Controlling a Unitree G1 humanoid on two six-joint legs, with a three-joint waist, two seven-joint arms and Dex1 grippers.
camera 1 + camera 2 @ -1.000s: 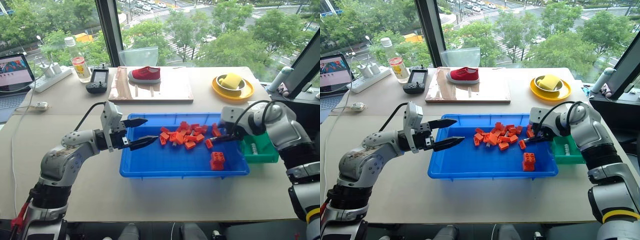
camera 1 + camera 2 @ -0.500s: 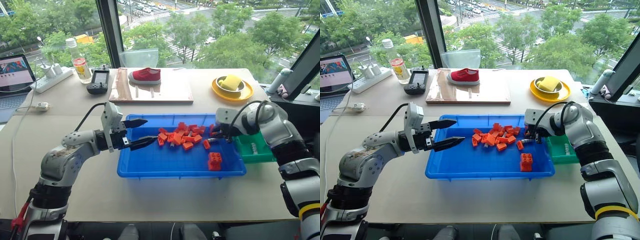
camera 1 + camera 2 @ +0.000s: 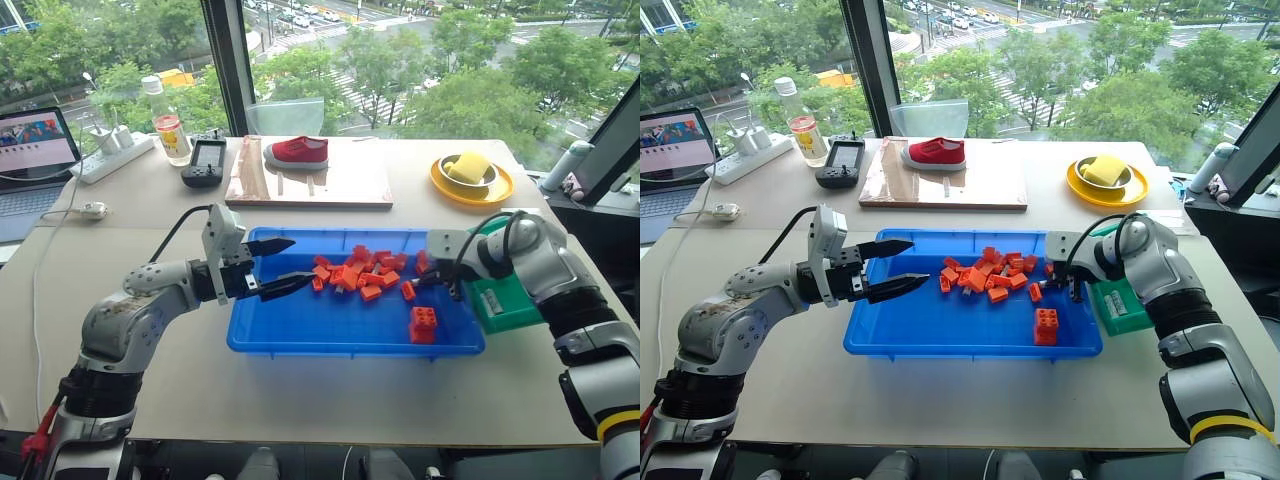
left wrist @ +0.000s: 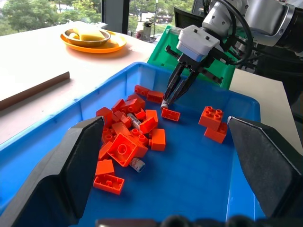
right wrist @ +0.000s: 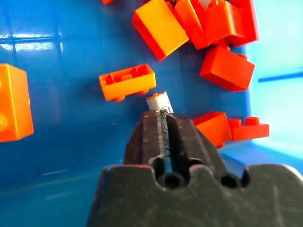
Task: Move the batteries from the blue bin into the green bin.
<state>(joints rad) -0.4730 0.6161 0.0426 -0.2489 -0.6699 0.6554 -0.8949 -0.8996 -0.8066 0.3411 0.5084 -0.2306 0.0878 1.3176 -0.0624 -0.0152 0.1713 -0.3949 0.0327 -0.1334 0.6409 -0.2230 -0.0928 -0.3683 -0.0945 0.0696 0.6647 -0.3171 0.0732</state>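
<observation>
The two head views look forward and down from above the beige counter point(image 3: 330, 390), side by side and a little offset, both taking in the wide shallow bright blue plastic tray point(image 3: 300, 345) and the windows beyond. The left wrist view sits above the left edge of that tray, facing across the scattered red-orange toy building blocks point(image 4: 128, 146) toward the right gripper point(image 4: 171, 98). The right wrist view looks steeply down, very near the tray floor, sharing those blocks.
</observation>
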